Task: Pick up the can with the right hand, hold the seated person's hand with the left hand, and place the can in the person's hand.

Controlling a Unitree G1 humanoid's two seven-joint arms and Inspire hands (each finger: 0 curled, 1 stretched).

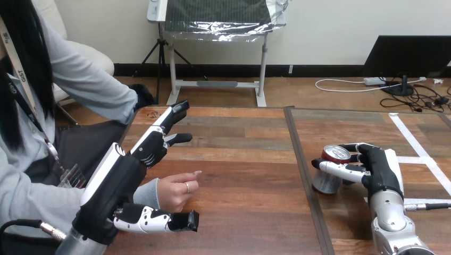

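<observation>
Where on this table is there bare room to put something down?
The wooden table is bare between the person's hand and the silver drink can. Crowded: the left edge, around the robot's left hand; the right hand grips the can.

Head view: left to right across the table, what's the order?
The person's hand → table seam → can → right hand, wrapped round the can from its right → white tape.
</observation>
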